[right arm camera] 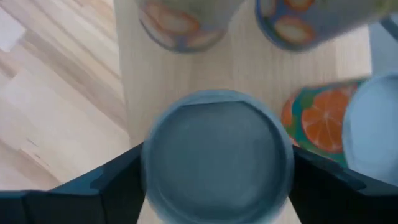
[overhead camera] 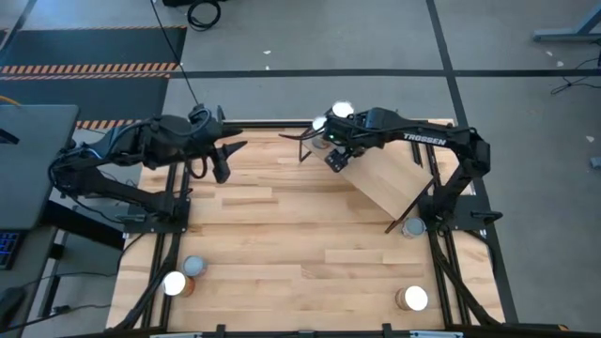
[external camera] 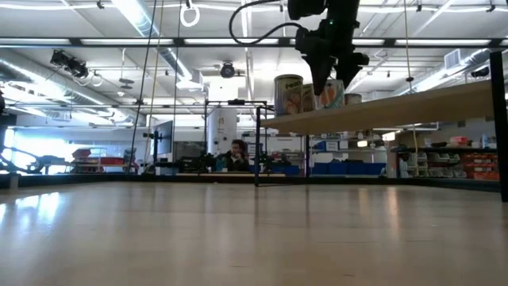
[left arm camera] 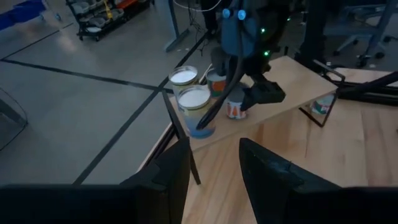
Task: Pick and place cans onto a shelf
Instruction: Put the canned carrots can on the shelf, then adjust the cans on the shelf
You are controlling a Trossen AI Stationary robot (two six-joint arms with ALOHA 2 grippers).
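The light-wood shelf (overhead camera: 390,178) stands at the table's far right on a black wire frame. Three cans stand at its far left end (left arm camera: 194,107), (left arm camera: 184,77), (left arm camera: 217,81). My right gripper (overhead camera: 335,156) is over that end, opening around a further can with a bluish-grey top (right arm camera: 217,155), which also shows in the left wrist view (left arm camera: 235,109). My left gripper (overhead camera: 223,167) hangs open and empty over the table's far left, and shows in its own wrist view (left arm camera: 214,168). My right gripper has the can between its two fingers, one on each side of the can's round wall just under the rim (right arm camera: 149,168). The fingers point down from above. The can stands upright among the others; in the low view (external camera: 333,94) its bottom seems to be on the shelf.
Two cans (overhead camera: 192,267), (overhead camera: 176,284) stand near the table's front left corner. One can (overhead camera: 411,299) stands at the front right and one (overhead camera: 413,227) by the shelf's near leg. The middle of the wooden tabletop (overhead camera: 282,235) is bare.
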